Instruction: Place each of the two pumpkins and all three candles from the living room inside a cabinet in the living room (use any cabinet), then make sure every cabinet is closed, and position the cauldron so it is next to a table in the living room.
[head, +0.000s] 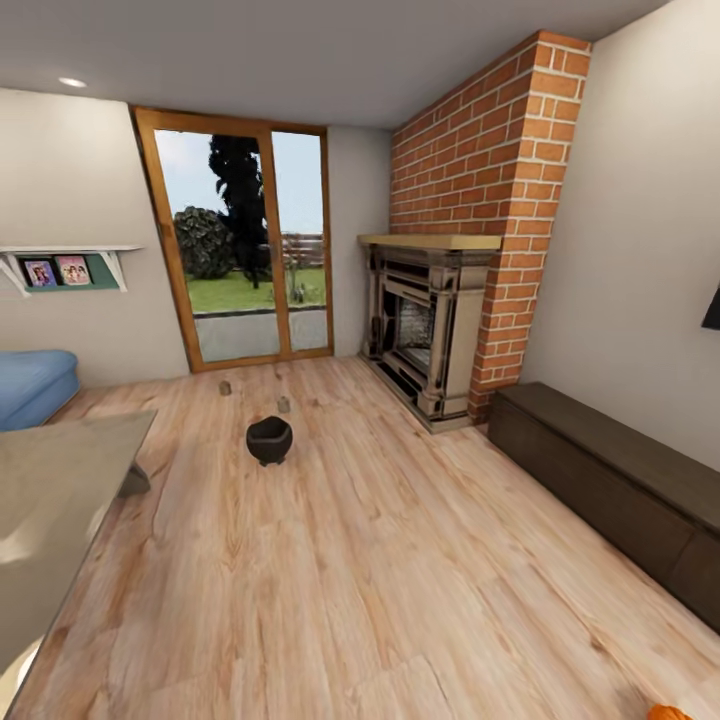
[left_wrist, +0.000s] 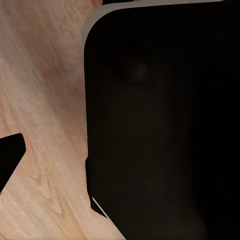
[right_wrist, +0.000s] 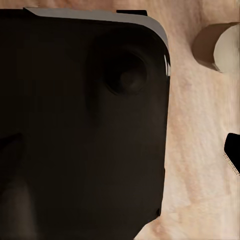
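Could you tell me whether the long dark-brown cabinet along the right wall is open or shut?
Shut, as far as it shows: the long dark-brown wooden cabinet has flush fronts, with no drawer pulled out.

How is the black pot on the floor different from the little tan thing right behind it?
The cauldron is black, round-bellied and open on top; the candle is tan and stubby. The cauldron is much bigger. The candle stands farther away, towards the glass door. Both sit on the wooden floor.

Dark robot body panel close before left wrist camera, likewise before right, fingers unclear
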